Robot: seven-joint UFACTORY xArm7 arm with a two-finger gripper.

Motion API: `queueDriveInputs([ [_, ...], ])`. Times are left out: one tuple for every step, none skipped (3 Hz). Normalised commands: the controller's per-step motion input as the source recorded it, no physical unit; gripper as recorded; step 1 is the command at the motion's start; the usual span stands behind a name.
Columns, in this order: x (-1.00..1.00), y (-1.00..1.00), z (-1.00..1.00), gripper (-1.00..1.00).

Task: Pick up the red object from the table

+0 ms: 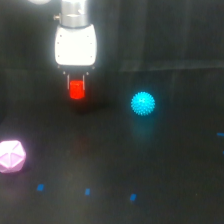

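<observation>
- At the exterior view's far left, a pink faceted polyhedron [11, 156] rests on the black surface [170, 165], well apart from the arm and playing no part in the task.
- Along the bottom, a few small blue marks [87, 191] dot the surface.
- Left of centre, the white arm body reaches down from the top edge; its tool [76, 85] has two thin fingers [68, 80] set on either side of the red object [76, 90].
- The tool appears closed on the red object, which sits between the fingers. The blur makes it hard to say whether the object is touching the surface or just above it; a dim reddish glow lies below it.
- Judged from this, the step in hand is the grasp or the very start of the lift. The next move calls for a straight upward rise with the grip held firm.
- To the right, a cyan spiky ball [143, 103] sits near but clear of the tool, so lifting vertically should not disturb it.
</observation>
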Motion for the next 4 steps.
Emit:
queueDriveInputs([
  [0.12,0.33,0.97,-0.93],
  [0.26,0.38,0.97,-0.93],
  [-0.05,-0.06,0.43,-0.81],
  [0.15,-0.15,0.72,-1.0],
])
